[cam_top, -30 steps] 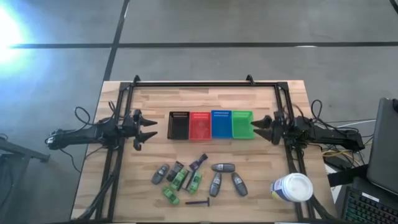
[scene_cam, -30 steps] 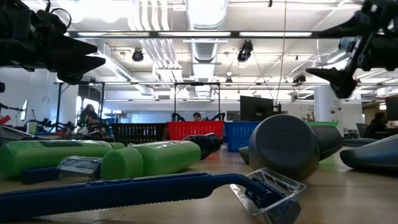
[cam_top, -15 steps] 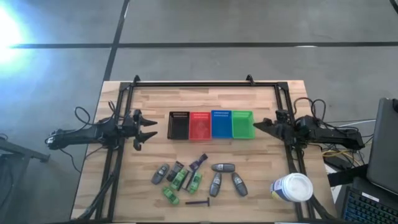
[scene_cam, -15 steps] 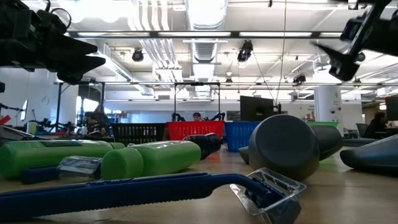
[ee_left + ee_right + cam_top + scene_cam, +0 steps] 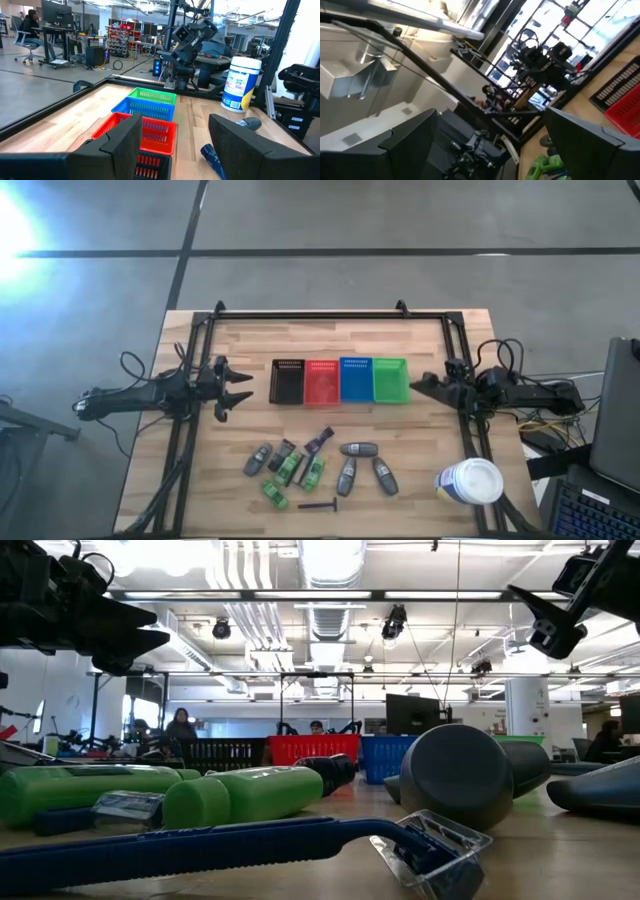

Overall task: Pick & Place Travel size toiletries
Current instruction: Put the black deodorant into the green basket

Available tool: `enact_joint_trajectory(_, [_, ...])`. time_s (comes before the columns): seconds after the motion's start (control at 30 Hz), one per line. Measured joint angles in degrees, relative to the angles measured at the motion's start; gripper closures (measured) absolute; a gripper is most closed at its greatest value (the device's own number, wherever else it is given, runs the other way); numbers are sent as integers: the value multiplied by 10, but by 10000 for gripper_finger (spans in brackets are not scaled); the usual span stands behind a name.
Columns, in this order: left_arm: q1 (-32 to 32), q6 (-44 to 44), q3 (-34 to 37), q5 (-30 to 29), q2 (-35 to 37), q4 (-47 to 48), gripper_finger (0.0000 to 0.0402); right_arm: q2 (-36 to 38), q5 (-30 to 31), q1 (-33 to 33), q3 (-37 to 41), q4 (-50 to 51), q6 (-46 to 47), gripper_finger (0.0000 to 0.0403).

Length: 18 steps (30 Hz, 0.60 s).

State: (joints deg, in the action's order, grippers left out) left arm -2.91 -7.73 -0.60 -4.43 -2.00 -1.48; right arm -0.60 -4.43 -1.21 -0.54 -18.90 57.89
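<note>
The wooden table [image 5: 330, 345] carries a dark frame [image 5: 330, 313] along its far and side edges, and both arms reach in over those sides. The left gripper [image 5: 240, 388] hangs at the left of the table, level with the row of baskets, its two fingers [image 5: 120, 145] partly open with nothing between them. The right gripper [image 5: 416, 385] sits at the right side, just beside the green basket [image 5: 390, 380] — its fingers [image 5: 410, 137] stand well apart and hold nothing, and its wrist view tilts up toward the ceiling. A big white tub [image 5: 469, 481] with a blue label stands at the near right corner. The baskets lie side by side across the middle: black basket [image 5: 288, 381], red basket [image 5: 322, 381], blue basket [image 5: 356, 379], then green. The travel size toiletries [image 5: 318, 470] lie scattered on the near part of the table, apart from the baskets and from both grippers — grey tubes [image 5: 358, 449] toward the right, green bottles [image 5: 289, 469] toward the left, a small dark piece [image 5: 319, 442] between them. Nearest of all lies the thin razor [image 5: 319, 505], which fills the foreground of the low view.
</note>
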Motion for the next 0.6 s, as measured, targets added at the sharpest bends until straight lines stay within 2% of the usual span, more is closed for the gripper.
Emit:
enact_joint_trajectory(0.33, [0, 0, 0, 1, 0, -1, 167, -33, -21, -98, 0, -93, -13, 39])
enact_joint_trajectory(0.6, [0, 0, 0, 2, 0, -1, 167, -61, -17, -107, 0, -86, 15, 39])
